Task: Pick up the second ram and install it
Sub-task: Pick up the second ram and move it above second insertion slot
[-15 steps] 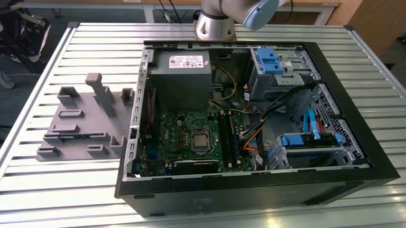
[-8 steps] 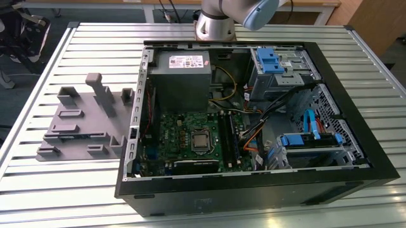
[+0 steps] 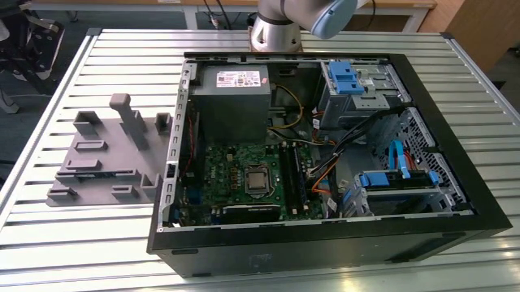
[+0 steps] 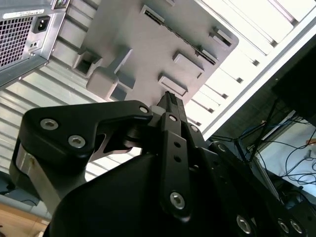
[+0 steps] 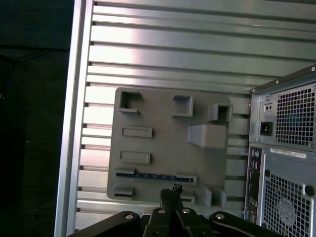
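Neither step is done yet: the second ram point(image 5: 155, 176) lies in the grey holder point(image 5: 163, 138) by the tabletop point(image 5: 173, 54) edge, with the gripper point(image 5: 171, 190) clenched on nothing close by.

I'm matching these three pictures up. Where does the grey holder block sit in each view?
Exterior view: the grey holder block lies on the slatted table at the exterior view's left, beside the computer case.
First wrist view: it lies just beyond the gripper, next to the case's rear panel.
Second wrist view: it lies past the gripper, beside the case's rear.
Shared landmark: the computer case.
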